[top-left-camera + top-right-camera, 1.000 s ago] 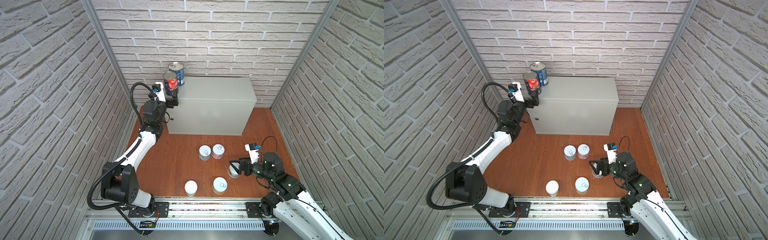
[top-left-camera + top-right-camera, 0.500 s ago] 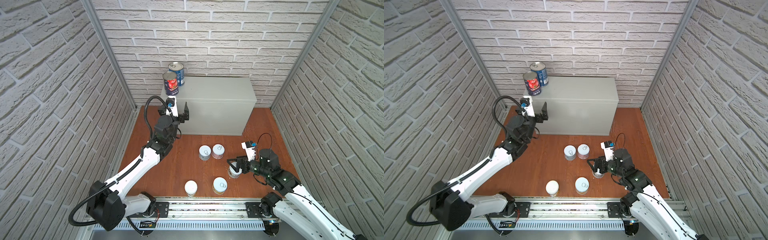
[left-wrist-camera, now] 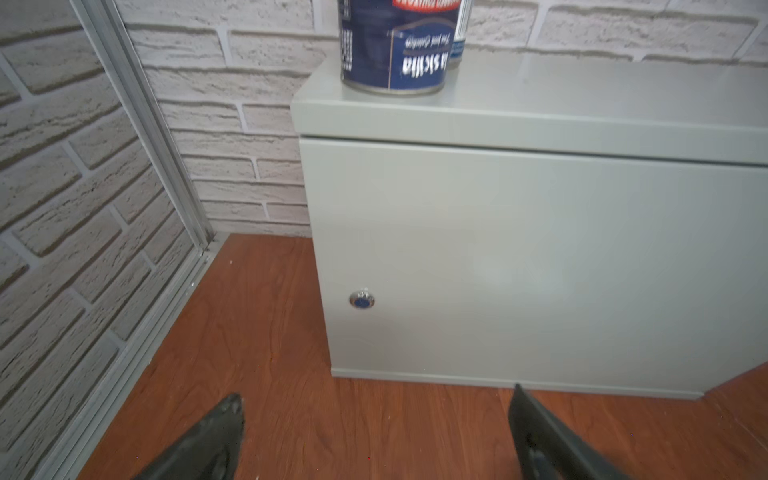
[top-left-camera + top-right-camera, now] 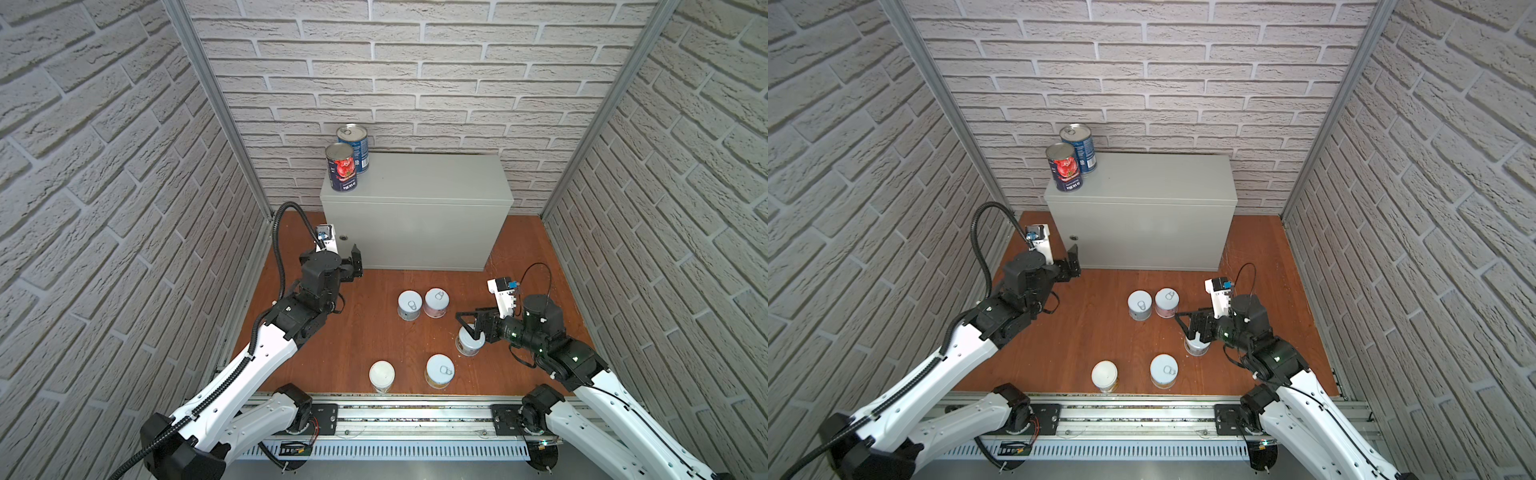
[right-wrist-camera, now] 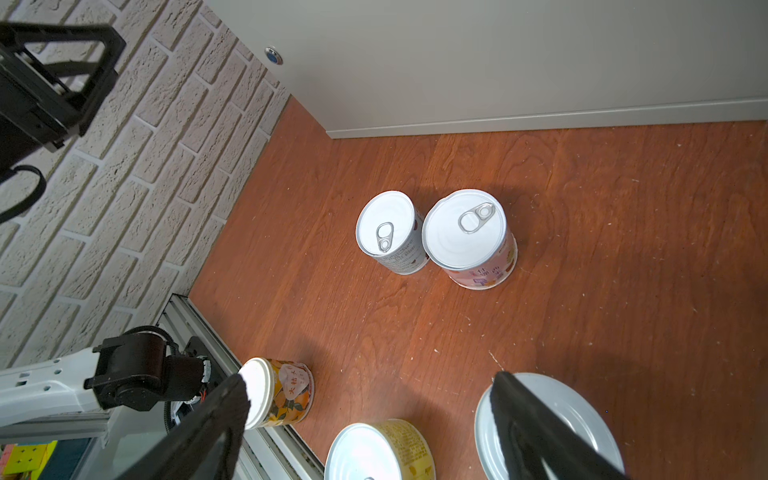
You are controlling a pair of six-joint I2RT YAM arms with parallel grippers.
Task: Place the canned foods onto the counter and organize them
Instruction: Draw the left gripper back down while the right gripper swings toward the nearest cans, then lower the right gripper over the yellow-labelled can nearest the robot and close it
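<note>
- Nearest, at 6 o'clock on the wooden floor point(image 4: 332, 332), two of the canned foods stand upright by the rail point(image 4: 415, 413). These are the plain-lidded yellow can point(image 4: 381, 375) and, at its 3 o'clock, the ring-pull yellow can point(image 4: 439, 370).
- At 4 o'clock the right gripper point(image 4: 465, 325) hangs over a pale-lidded can point(image 4: 468, 348). Its jaws are spread apart and clamp nothing. In the right wrist view one finger point(image 5: 536, 432) crosses the lid; whether it touches, I cannot tell.
- Mid-floor, the pale blue can point(image 4: 409, 304) and the pink can point(image 4: 436, 302) stand just beside each other, the pink one at 3 o'clock.
- At 9 o'clock the left gripper point(image 3: 376, 399) sits low before the counter's front, near the round lock point(image 3: 361, 300). Its jaws are spread wide and empty.
- At 12 o'clock the counter point(image 4: 415, 224) stands against the brick wall point(image 4: 415, 83).
- On the counter's top, in the 10 o'clock corner, the tomato can point(image 4: 341, 168) stands upright. The blue can point(image 4: 354, 146) is just behind it, at its 1 o'clock.
</note>
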